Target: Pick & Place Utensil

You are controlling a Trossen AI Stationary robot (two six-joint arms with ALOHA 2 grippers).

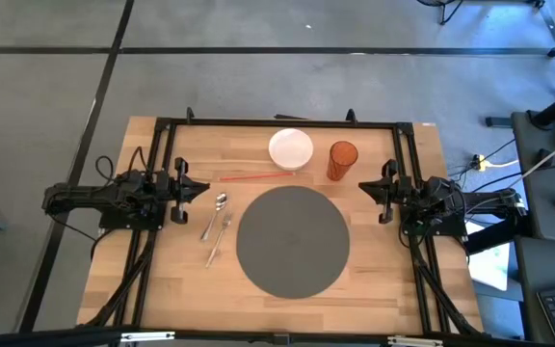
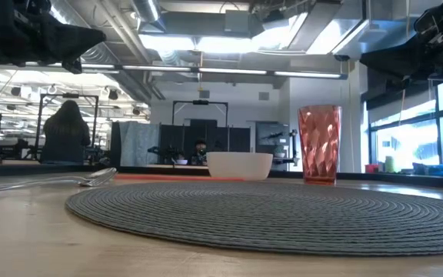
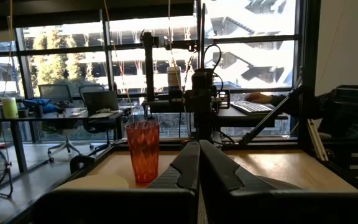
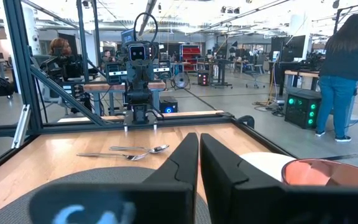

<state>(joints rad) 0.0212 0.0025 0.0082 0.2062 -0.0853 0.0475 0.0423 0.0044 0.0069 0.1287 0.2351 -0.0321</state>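
A silver spoon [image 1: 219,204] and a silver fork [image 1: 218,238] lie flat on the wood left of the round grey placemat [image 1: 292,241]; they also show in the right wrist view as spoon [image 4: 143,149] and fork [image 4: 114,155]. Behind the mat stand a white bowl [image 1: 290,148] and an orange tumbler [image 1: 341,160], with a red straw-like stick [image 1: 256,176] lying near them. My left gripper [image 1: 203,188] waits shut at the table's left side, just behind the spoon. My right gripper [image 1: 364,185] waits shut at the right side, near the tumbler.
A black frame [image 1: 277,122] runs around the table's edges. The placemat takes up the table's middle. Bare wood shows along the near edge [image 1: 210,289]. People sit and stand at desks in the room beyond the table.
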